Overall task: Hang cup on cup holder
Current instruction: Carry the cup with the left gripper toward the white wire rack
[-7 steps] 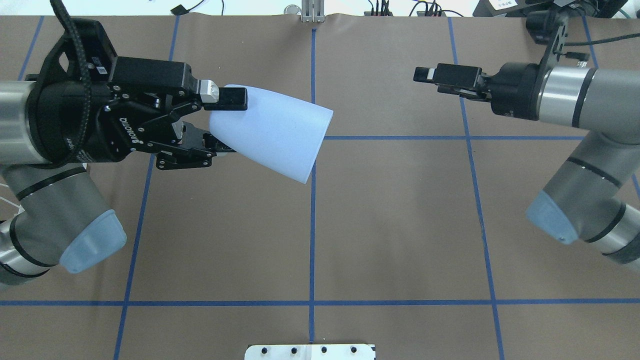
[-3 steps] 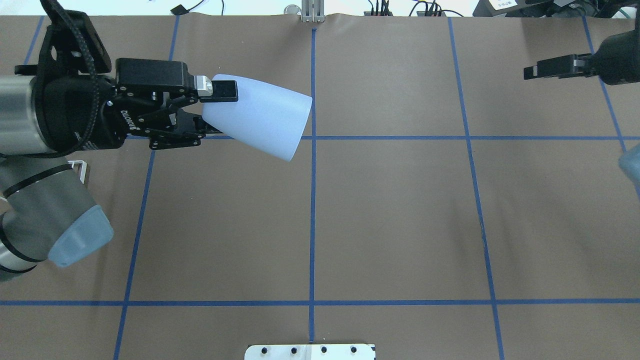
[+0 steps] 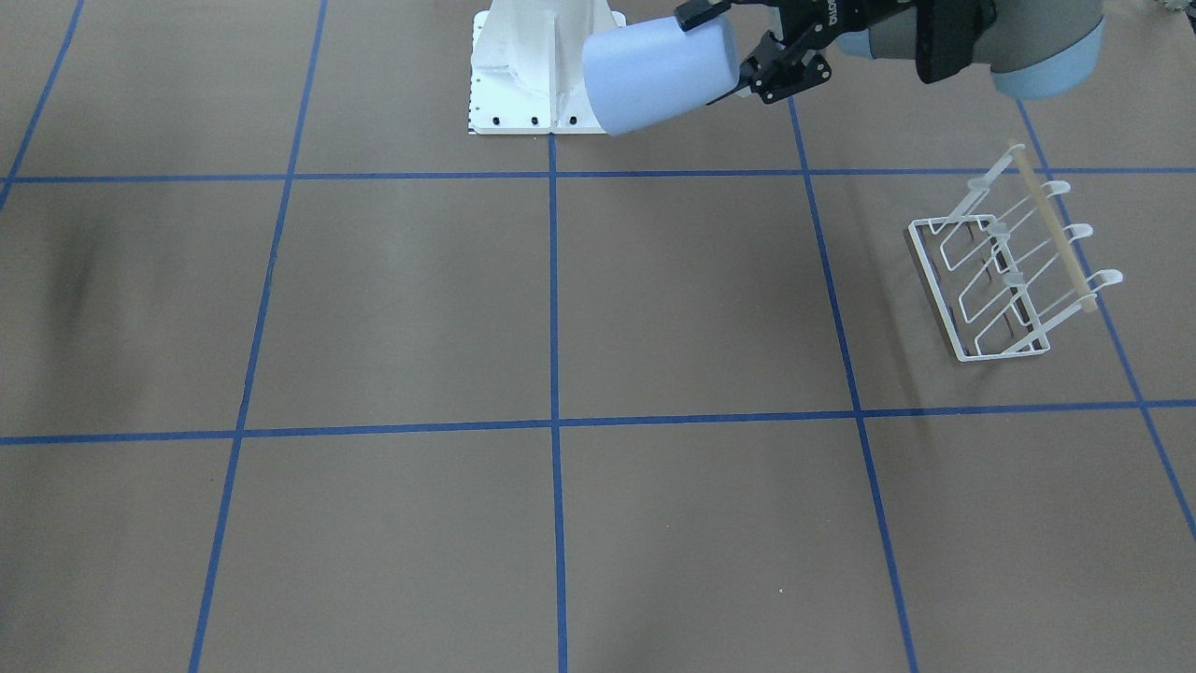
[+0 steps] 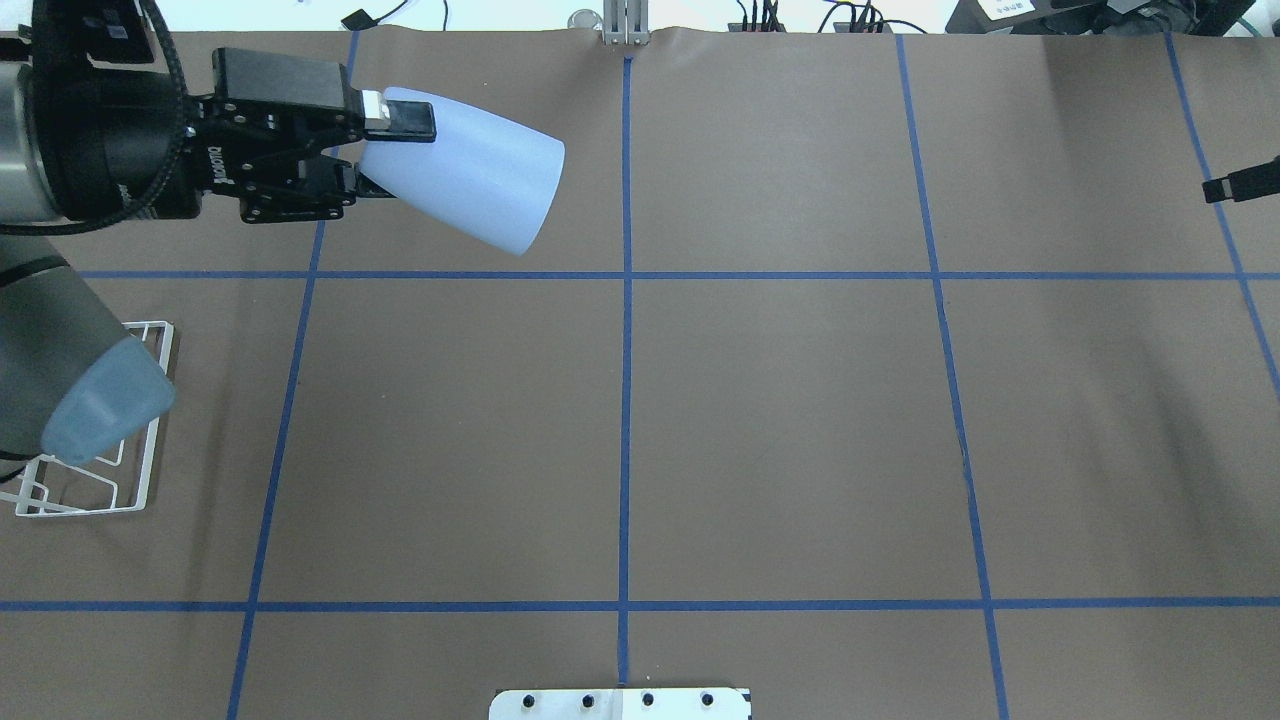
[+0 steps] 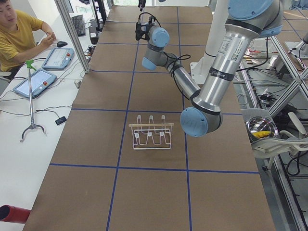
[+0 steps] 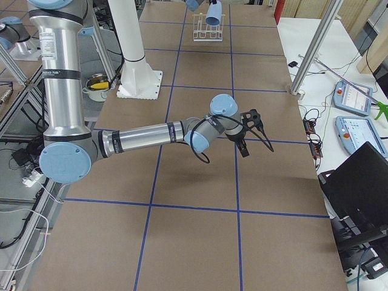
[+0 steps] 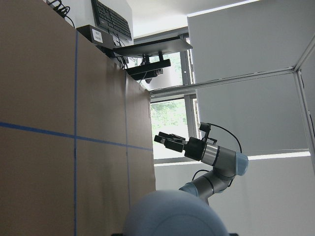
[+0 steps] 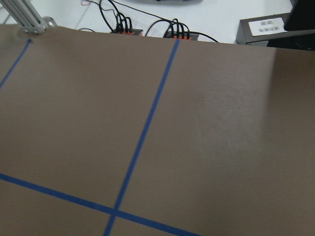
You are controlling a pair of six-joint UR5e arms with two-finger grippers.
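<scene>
My left gripper is shut on the narrow base of the light-blue cup and holds it on its side in the air, rim toward the table's middle. Both also show in the front view, the gripper and the cup. The left wrist view shows only the cup's rounded base. The white wire cup holder stands on the table at my left, apart from the cup and partly behind my left elbow in the overhead view. My right gripper is at the right edge, empty, its jaws apart.
The robot's white base plate is at the near edge. Blue tape lines grid the brown table. An operator sits at a side desk with tablets. A steel bowl sits off the table beside the robot.
My left gripper has carried the cup to the left and toward the far edge. My right arm has pulled back to the right, almost out of the overhead view. The holder has come into view.
</scene>
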